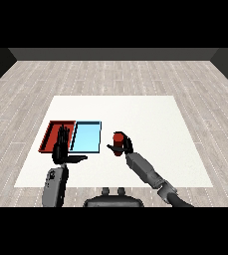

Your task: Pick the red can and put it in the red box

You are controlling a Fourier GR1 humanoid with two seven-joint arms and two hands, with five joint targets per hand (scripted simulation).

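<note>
Pick done: right hand (pixel 125 145) curled round red can (pixel 117 143), right of light blue tray (pixel 86 137). Left: carry to red tray (pixel 51 134) (far-left tray), release. Left hand (pixel 61 148) open, fingers straight, over red tray's near edge.

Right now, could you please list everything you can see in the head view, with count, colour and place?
table: one, white, on a grey wood-plank floor, filling the middle of the view.
red tray: one, red, left part of the table, partly behind the left hand.
light blue tray: one, light blue, directly right of the red tray, side by side with it.
red can: one, red, right of the light blue tray, outside both trays, held in the right hand.
left hand: one, black, fingers straight, raised in front of the red tray.
right hand: one, black, curled round the red can.
</note>
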